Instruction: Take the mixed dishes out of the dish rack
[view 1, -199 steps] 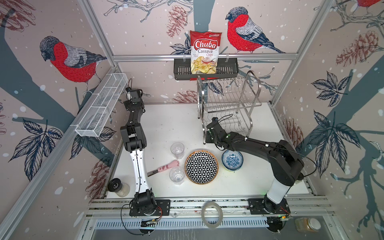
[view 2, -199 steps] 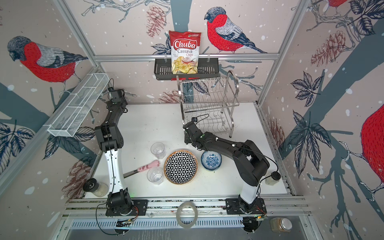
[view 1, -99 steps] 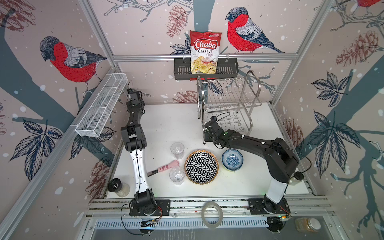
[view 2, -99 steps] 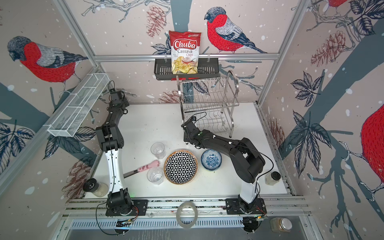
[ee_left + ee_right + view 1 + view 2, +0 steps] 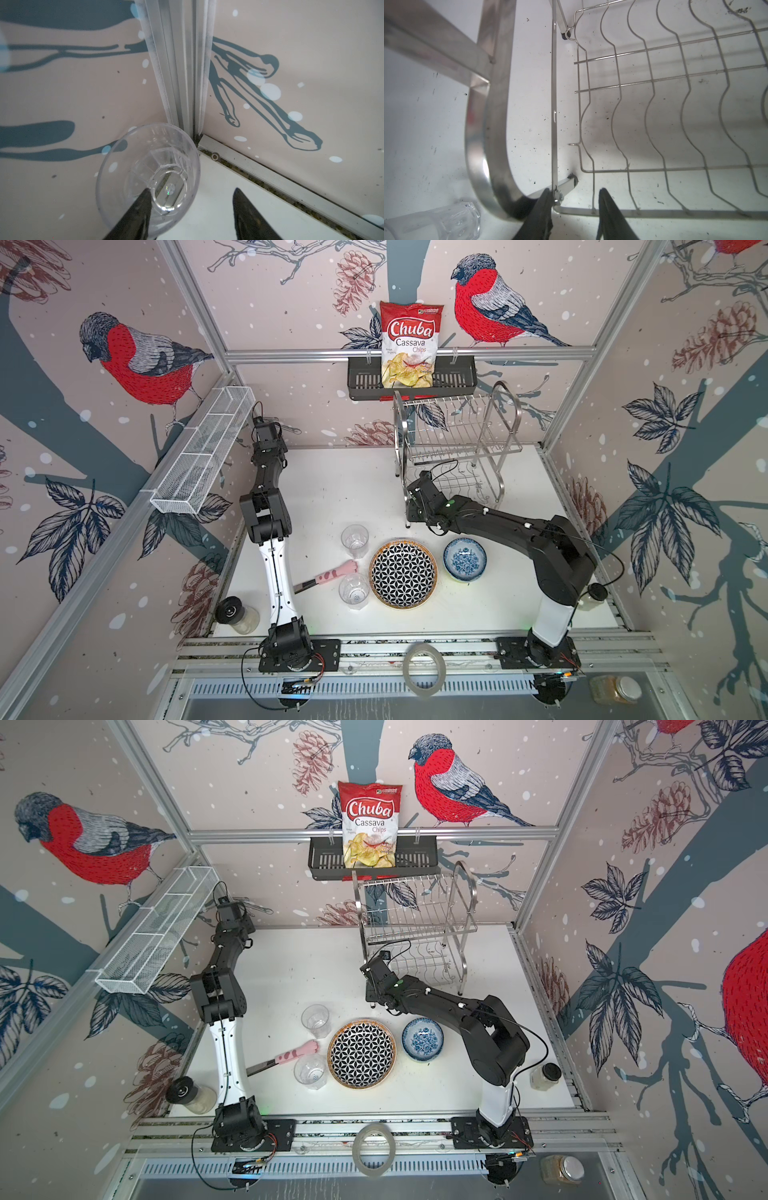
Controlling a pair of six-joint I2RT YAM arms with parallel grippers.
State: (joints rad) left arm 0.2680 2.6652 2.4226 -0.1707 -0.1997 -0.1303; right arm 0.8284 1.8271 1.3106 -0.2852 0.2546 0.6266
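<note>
White mesh basket (image 5: 203, 456): on the left wall rail, long axis front to back, wire dividers splitting it into compartments.
My left gripper (image 5: 191, 189): in the far left corner of the table (image 5: 340, 485), fingers apart, nothing clamped between them.
Corner glass (image 5: 148, 166): clear, beside the corner post, mouth facing my wrist camera, base visible through it. One of my left fingers (image 5: 137, 212) overlaps its rim; I cannot tell whether it touches or dips inside.
Rear glass (image 5: 355, 537) and front glass (image 5: 354, 591): clear, standing mouth up left of centre, apart from each other.
Pink cat-paw utensil (image 5: 332, 574): flat between those two, paw end toward the plate, dark end toward my left arm.
Black wall basket (image 5: 361, 381): on the back rail, holding a Chuba cassava chips bag (image 5: 410, 344) upright.
Geometric plate (image 5: 402, 574): flat, patterned face up, just right of the front glass.
Dish rack (image 5: 453, 427): two wire tiers at the back right, long axis left to right.
My right gripper (image 5: 574, 190): fingers apart, straddling a lower corner fitting on the rack's left side. One finger lies against that fitting, the other stands clear.
Blue-floral bowl (image 5: 464, 560): mouth up, just right of the plate, near my right arm.
</note>
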